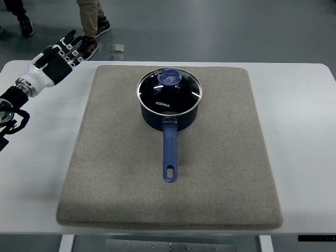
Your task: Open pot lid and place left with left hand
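Note:
A dark blue pot (169, 113) stands on the grey mat (220, 173), toward its far middle. Its long blue handle (169, 155) points toward the near edge. A glass lid (169, 90) with a metal rim covers the pot, and a blue knob (170, 77) sits on the lid's far part. My left hand (62, 52) hovers over the table's far left corner, well left of the pot. Its fingers are spread and hold nothing. The right arm is out of view.
The mat lies on a white table (299, 131). Beyond the far edge, a person's legs and shoes (92, 26) stand on the floor close to my left hand. A small grey object (118, 48) lies on the floor there.

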Available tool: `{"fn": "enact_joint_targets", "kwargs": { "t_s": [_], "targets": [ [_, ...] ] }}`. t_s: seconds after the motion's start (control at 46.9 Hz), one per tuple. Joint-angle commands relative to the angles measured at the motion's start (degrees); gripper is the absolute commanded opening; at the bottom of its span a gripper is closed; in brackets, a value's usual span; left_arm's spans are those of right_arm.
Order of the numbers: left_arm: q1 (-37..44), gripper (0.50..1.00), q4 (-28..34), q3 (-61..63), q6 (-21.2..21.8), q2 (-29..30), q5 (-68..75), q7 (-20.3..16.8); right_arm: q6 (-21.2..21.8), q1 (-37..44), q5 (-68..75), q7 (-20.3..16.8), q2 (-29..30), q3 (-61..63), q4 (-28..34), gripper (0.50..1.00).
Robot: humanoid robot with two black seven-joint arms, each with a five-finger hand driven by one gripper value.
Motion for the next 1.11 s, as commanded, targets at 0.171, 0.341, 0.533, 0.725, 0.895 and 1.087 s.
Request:
{"fn": "enact_joint_targets", "kwargs": {
  "t_s": [0.171, 0.341, 0.533, 0.725, 0.895, 1.087],
  "targets": [
    [0.0, 0.992, 0.0, -0.1, 0.0, 0.0, 0.0, -0.1, 0.0, 0.0, 0.0, 0.0, 0.0, 0.0, 0.0, 0.917],
    [0.1, 0.992, -0.1, -0.2, 0.1, 0.0, -0.1, 0.0, 0.0, 0.0, 0.0, 0.0, 0.0, 0.0, 0.0, 0.917],
    [-0.2, 0.992, 0.0, -0.3, 0.2, 0.1, -0.1, -0.6, 0.0, 0.0, 0.0, 0.0, 0.0, 0.0, 0.0, 0.917],
    [-0.4, 0.992, -0.4, -0.1, 0.0, 0.9, 0.3, -1.0, 0.0, 0.0, 0.0, 0.0, 0.0, 0.0, 0.0, 0.917],
    [-1.8, 0.99, -0.1, -0.2, 0.0, 2.5, 12.8, -8.2, 0.0, 0.0, 0.0, 0.0, 0.0, 0.0, 0.0, 0.917],
    [-2.6, 0.99, -0.8, -0.3, 0.0, 4.5, 28.6, -18.7, 0.0, 0.0, 0.0, 0.0, 0.0, -0.1, 0.0, 0.917]
  ]
}}
